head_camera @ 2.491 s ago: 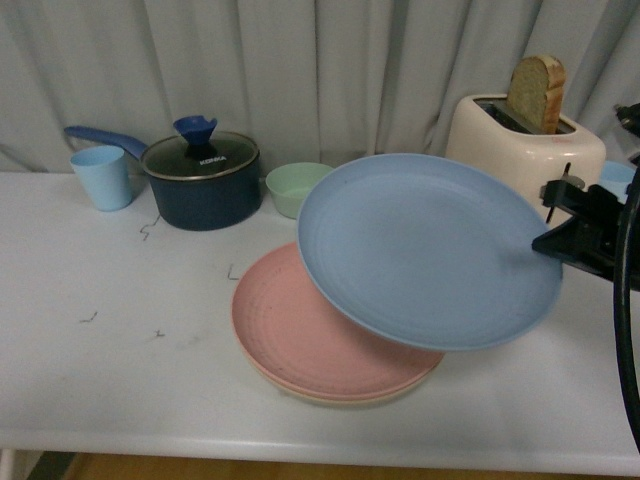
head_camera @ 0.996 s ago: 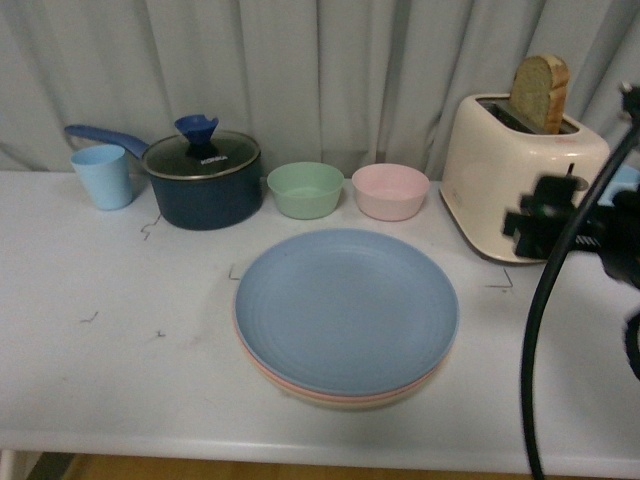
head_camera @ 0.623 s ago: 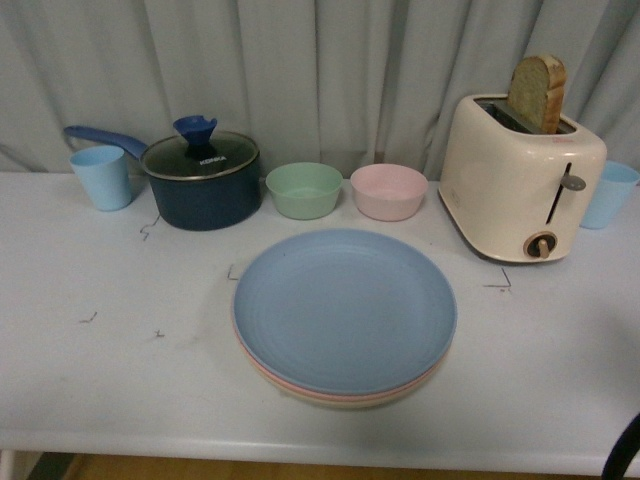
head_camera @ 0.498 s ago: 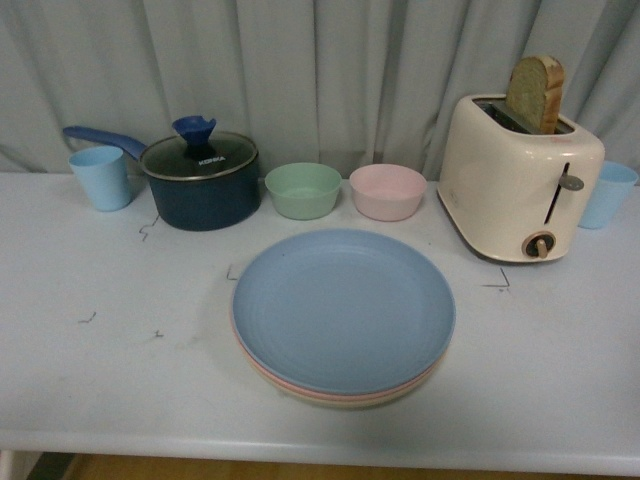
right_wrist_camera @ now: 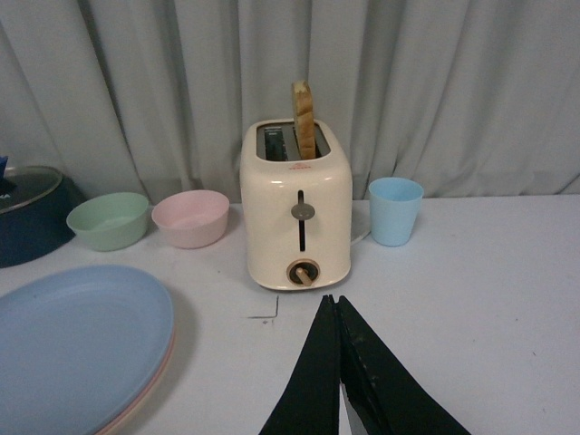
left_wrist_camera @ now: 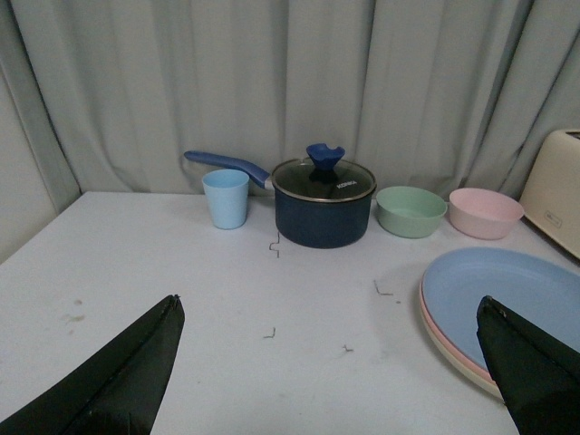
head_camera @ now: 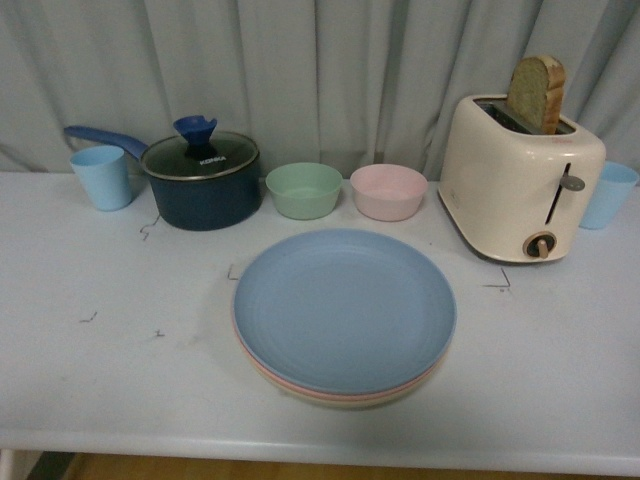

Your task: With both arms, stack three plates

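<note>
The three plates lie stacked in the middle of the table: the blue plate [head_camera: 345, 308] on top, a pink rim [head_camera: 262, 369] under it, a cream rim [head_camera: 340, 402] at the bottom. Neither arm shows in the front view. In the left wrist view my left gripper [left_wrist_camera: 328, 313] is open, its fingers wide apart above bare table, with the blue plate [left_wrist_camera: 507, 294] beside one finger. In the right wrist view my right gripper [right_wrist_camera: 332, 300] is shut and empty, above the table in front of the toaster, the blue plate [right_wrist_camera: 77, 344] off to its side.
Along the back stand a light blue cup [head_camera: 101, 176], a dark blue lidded pot [head_camera: 200, 178], a green bowl [head_camera: 304, 189], a pink bowl [head_camera: 389, 191], a cream toaster [head_camera: 520, 178] holding bread, and another blue cup [head_camera: 607, 194]. Small marks dot the table [head_camera: 120, 340].
The right arm lowered the blue plate onto the pink one, let go, and drew back out of the front view. The stack has stayed still since.
</note>
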Action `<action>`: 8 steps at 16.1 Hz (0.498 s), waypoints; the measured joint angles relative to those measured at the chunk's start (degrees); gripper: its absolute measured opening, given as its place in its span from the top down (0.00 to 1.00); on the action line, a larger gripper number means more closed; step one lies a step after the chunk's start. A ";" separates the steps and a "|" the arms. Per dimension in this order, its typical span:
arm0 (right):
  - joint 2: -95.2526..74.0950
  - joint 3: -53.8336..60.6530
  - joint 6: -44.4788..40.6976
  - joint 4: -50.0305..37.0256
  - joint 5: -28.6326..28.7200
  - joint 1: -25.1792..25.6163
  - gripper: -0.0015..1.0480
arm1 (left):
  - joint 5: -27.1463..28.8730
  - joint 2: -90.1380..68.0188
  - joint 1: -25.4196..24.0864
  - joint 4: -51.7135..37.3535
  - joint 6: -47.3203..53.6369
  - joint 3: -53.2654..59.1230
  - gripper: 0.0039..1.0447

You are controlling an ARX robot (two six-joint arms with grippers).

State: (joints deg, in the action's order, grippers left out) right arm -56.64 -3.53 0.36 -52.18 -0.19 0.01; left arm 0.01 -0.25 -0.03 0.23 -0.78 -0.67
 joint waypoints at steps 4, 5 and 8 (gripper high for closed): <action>4.57 1.11 0.00 3.52 0.00 0.00 0.98 | 0.00 0.00 0.00 -0.02 0.00 0.00 0.06; 7.04 1.49 0.00 5.38 0.00 0.00 0.98 | -0.02 0.00 0.00 -0.02 0.00 0.00 0.06; 13.79 2.43 0.00 11.08 0.00 0.00 0.98 | 0.00 0.00 0.00 0.00 0.00 0.00 0.06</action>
State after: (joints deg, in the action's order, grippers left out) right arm -42.85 -1.10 0.36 -41.10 -0.19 0.01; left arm 0.01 -0.25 -0.03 0.23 -0.78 -0.67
